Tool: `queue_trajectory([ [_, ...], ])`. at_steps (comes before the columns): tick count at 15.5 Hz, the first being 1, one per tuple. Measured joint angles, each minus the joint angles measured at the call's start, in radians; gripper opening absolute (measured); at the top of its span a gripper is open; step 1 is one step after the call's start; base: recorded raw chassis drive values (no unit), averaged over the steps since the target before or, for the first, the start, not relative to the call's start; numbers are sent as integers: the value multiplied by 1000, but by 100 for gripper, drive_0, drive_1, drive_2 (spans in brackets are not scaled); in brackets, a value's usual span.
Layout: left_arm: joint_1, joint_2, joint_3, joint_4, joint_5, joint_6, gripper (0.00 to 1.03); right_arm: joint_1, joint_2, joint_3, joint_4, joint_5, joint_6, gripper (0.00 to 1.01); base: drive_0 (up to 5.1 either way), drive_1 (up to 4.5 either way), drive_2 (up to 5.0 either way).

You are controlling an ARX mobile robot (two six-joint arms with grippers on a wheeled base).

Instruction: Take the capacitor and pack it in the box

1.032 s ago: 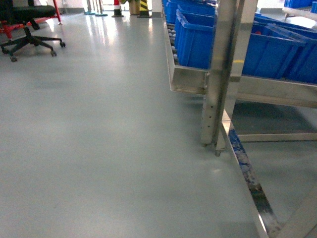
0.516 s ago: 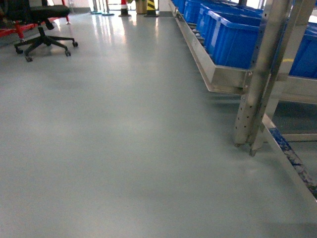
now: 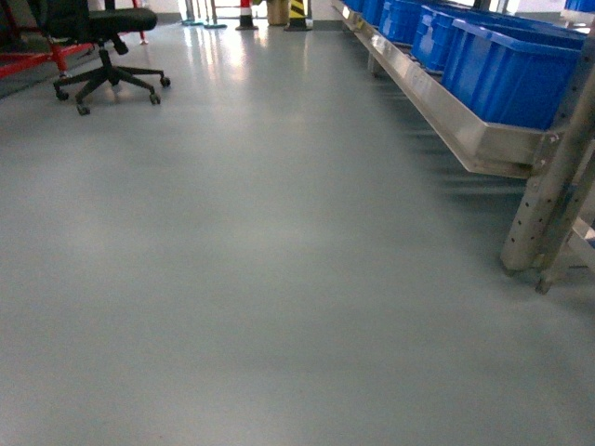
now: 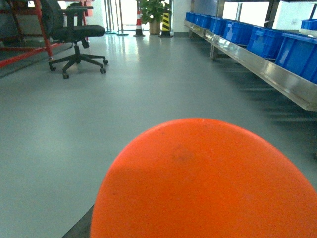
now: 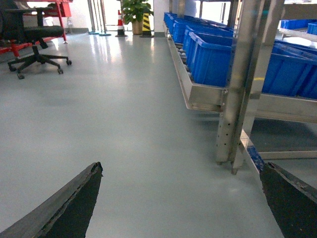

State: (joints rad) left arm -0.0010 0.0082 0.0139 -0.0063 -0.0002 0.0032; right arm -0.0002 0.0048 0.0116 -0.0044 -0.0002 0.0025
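head view: grey floor (image 3: 260, 279) fills most of the frame; black office chair (image 3: 104, 42) top left; red frame (image 3: 33, 63) at left edge beside the chair.
head view, right: steel rack (image 3: 446, 107) runs along the right side carrying blue bins (image 3: 507, 70); perforated rack post (image 3: 548, 200) stands on the floor at far right.
head view, far end: red-white cone (image 3: 246, 14) and yellow-black striped post (image 3: 297, 11) at the top edge.
head view vs earlier: rack post was near frame centre 1.0 s ago, further right at 0.5 s ago, at the right edge now; chair sits further in from the left; the view has swung left.
left wrist view: large orange rounded object (image 4: 203, 183) blocks the lower half, too close to identify for certain; chair, rack and bins visible behind it; potted plant (image 4: 152, 12) at the far end.
left hand: a dark finger visible at the lower left of the orange object in the left wrist view.
right wrist view: two dark fingers (image 5: 64, 206) of the right hand (image 5: 181, 203) at the lower corners, spread wide apart, nothing between them, floor below.
right wrist view, background: rack post close on the right, bins behind it, chair top left.
task things: capacitor most likely the orange object held in the left hand; box not seen in any view.
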Motion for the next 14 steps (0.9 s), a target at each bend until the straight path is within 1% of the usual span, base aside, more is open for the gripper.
queue_trajectory([
  [14,0,0,0,0,0,0,43,0,0,0,-2,0,0,98,-496,247,247],
])
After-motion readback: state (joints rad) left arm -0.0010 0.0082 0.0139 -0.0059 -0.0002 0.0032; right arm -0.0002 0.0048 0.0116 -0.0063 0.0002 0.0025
